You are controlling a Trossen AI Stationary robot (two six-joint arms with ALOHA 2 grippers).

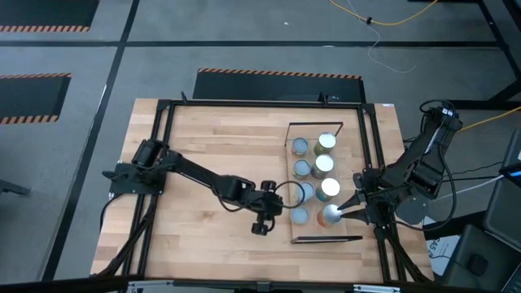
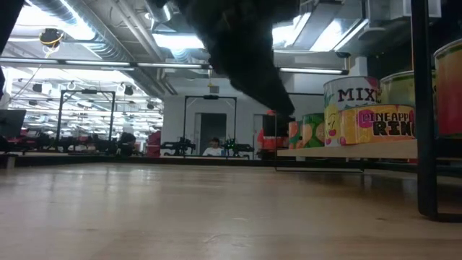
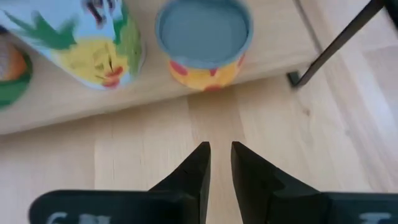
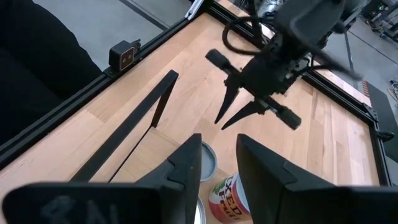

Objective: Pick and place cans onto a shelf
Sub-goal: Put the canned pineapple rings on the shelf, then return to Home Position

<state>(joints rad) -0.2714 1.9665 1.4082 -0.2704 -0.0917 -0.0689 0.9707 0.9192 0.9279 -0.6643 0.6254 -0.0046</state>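
in the high view the shelf lay right of centre in the frame, its dark end frames at its upper and lower short ends. eight cans stood on it in two columns; no can showed on the bare tabletop anywhere in that view.

the left gripper sat near the middle of the frame, just beside the shelf's left edge, pointing at the left column. in the left wrist view its fingers were empty with a narrow gap between them, hovering over bare wood just short of the shelf edge, with a blue-topped can at the upper centre of the frame and a pineapple-labelled can at the upper left.

the right gripper was at the lower right of the shelf, at the bottom can of the right column. in the right wrist view its jaws stood moderately apart and gripped nothing, with a mixed-fruit can below and between them at the bottom centre of the frame.

judging from this layout, the placing looked essentially finished, or the right arm was at the release of the last can. the next move would call for a straight lift clear of the can top without nudging its neighbours, and for the left arm a move in over the shelf edge.
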